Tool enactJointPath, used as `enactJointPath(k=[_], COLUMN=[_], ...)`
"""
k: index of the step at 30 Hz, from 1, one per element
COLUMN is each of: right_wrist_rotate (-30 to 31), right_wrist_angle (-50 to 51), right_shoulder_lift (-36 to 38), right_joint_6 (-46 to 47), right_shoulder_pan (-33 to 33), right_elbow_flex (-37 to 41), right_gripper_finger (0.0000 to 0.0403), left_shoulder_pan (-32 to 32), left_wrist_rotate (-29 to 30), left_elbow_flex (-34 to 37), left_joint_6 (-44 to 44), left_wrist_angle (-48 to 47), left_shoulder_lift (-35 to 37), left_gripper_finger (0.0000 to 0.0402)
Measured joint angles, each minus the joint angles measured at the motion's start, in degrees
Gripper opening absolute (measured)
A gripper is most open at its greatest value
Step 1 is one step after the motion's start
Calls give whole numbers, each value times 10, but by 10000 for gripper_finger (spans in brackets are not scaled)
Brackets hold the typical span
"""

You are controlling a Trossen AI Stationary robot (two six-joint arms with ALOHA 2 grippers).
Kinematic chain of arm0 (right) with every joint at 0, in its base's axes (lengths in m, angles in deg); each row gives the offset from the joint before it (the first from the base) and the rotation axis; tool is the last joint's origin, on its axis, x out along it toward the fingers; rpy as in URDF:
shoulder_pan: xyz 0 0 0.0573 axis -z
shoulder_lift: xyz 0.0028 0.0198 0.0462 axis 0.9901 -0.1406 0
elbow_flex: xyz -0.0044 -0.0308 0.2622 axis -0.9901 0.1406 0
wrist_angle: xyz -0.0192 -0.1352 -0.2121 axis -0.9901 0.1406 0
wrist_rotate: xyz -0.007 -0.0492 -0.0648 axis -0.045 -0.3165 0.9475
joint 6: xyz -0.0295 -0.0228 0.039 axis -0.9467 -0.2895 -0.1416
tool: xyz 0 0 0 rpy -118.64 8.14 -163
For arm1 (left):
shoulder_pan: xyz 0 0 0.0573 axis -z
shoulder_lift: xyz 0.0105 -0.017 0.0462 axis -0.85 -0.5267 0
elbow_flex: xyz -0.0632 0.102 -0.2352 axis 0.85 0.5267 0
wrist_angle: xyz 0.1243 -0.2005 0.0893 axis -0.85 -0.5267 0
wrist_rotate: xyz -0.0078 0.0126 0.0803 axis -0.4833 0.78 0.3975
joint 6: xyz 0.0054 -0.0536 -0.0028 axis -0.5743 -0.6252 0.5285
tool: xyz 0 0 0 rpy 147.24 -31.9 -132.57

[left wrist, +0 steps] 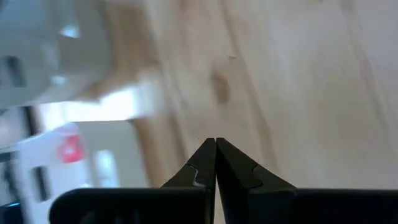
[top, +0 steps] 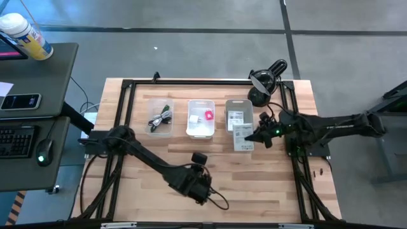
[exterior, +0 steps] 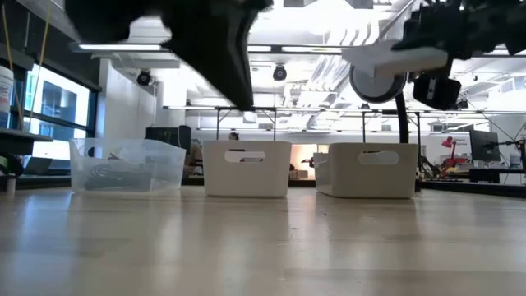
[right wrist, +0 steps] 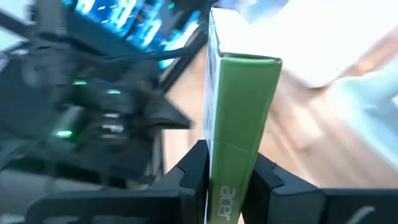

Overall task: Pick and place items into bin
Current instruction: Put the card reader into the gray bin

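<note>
Left gripper: the left gripper (left wrist: 216,163) sits over bare wood at the near edge of the table (top: 191,146), fingers pressed tip to tip with nothing between them; this arm is moving.

Right gripper: the right gripper (right wrist: 229,180) hangs above the table just in front of the right bin (top: 238,104), fingers clamped on the two broad faces of a flat white-and-green packet (right wrist: 239,106) (a printed word runs along its green edge).

Packet, position: in the high view the packet (top: 243,137) shows as a white printed card at the near lip of the right bin, off the wood and not yet inside.

Packet, handling: it looks light and stiff, a thin cardboard box rather than a loose card, so it should hold its shape in the grip; the smooth faces may slip, and since the hold sits near one end, the long free end could swing or tilt.

Best hold: across the flat faces nearer the middle, judged from the wrist view.

Middle bin: the middle bin (top: 201,105) holds a small white cube (top: 193,119) and a tiny pink piece (top: 208,116), side by side.

Left bin: the clear left bin (top: 161,103) holds a black cable (top: 159,117), with a green pen (top: 166,108) apparently beside it.

Right bin, contents: a second white card (top: 235,117) lies inside.
</note>
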Motion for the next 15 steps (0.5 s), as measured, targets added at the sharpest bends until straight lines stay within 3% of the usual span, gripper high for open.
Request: enactJointPath(k=[5, 15], right_wrist_rotate=[39, 106], right_wrist_angle=[66, 112], right_shoulder_lift=[29, 41], right_joint_6=[-3, -23], right_shoulder_pan=[30, 92], right_elbow_flex=[0, 0], right_gripper_finger=[58, 58], left_shoulder_pan=[5, 6], left_wrist_rotate=[66, 105], left_elbow_flex=[0, 0], left_joint_6=[-6, -11], left_wrist_angle=[-2, 7], left_shoulder_lift=[35, 61], left_gripper_finger=[1, 1])
